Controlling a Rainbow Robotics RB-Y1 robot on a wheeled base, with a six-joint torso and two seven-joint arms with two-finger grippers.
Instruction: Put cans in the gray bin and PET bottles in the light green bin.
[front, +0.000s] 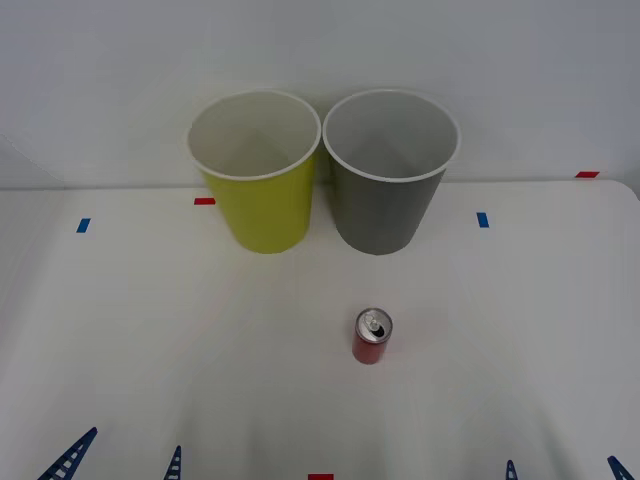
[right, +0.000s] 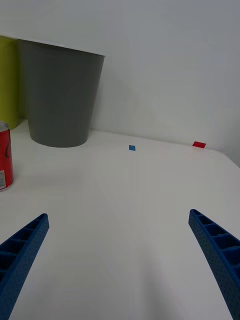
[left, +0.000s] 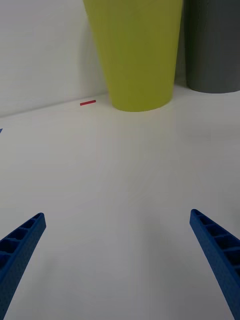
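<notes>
A white surface (front: 150, 330) is stretching back to a plain white wall, dotted with small blue and red tape marks (front: 482, 219). The red can (front: 372, 336) is standing upright near the middle, its silver top and pull tab facing up, in front of the gray bin (front: 385, 205). The light green bin (front: 262, 205) is standing just beside the gray one at the back edge. The left gripper (left: 117, 250) and right gripper (right: 119, 250) are hovering at the near edge, jaws spread open and holding nothing. The right wrist view is catching the can's printed side.
</notes>
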